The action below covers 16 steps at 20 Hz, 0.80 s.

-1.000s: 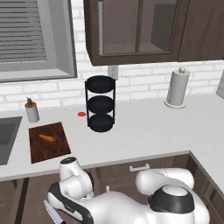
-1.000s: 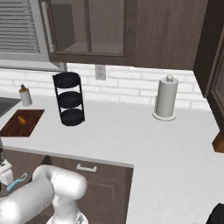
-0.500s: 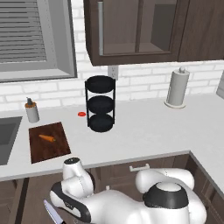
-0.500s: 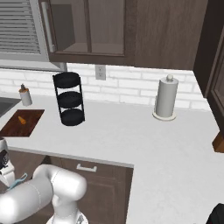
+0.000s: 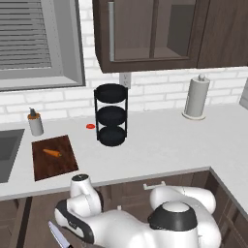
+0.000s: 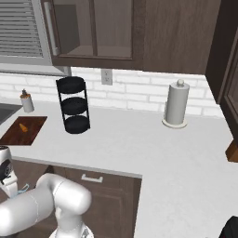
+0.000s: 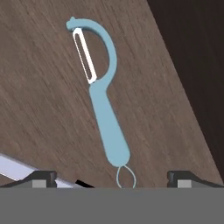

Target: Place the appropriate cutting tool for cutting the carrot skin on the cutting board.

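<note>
Peeler [image 7: 101, 98], centre of my hand view: slim light blue handle, curved yoke with a silvery slotted blade at the upper left, thin wire loop at the lower end. It lies flat on a brown wood-grain surface [image 7: 39, 87]; a knife's steel blade [image 7: 26, 168] cuts the lower left corner. My gripper [image 7: 112, 175] hangs over the handle's lower end, fingers spread fully and holding nothing. In the left base view my arm bends low at the bottom left, below the counter [image 5: 160, 145]; the carrot [image 5: 52, 153] lies on the cutting board [image 5: 53, 167] at centre left.
</note>
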Motion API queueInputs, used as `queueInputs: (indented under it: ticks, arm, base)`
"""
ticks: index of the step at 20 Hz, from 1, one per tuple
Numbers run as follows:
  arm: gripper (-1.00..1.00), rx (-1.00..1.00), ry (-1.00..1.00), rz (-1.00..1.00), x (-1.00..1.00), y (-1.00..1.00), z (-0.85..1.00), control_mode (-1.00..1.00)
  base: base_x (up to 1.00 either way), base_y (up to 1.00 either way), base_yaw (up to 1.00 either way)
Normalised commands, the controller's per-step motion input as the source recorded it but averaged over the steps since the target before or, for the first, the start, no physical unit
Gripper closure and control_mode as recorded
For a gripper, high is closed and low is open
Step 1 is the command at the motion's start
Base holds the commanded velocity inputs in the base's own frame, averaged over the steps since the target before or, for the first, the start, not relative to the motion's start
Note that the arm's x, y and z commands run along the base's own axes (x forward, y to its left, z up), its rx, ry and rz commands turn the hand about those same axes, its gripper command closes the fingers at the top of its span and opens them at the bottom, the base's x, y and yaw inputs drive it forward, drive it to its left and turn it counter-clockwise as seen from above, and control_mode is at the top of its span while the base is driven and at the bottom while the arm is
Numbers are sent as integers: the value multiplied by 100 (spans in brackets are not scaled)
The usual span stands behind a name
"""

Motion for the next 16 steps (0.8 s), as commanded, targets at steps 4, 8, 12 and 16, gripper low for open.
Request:
queueInputs:
  ticks: [4, 8, 12, 16]
  arm:
    - [-100, -2, 0, -4, 0, 13, -14, -100]
    - [-100, 0, 0, -1, 4, 0, -22, -100]
    - [-100, 0, 0, 0, 9, -11, -25, -100]
    - [-100, 0, 0, 0, 10, -7, -37, -100]
  base:
    - [0, 0, 0]
    - [0, 0, 0]
    - [0, 0, 0]
    - [0, 0, 0]
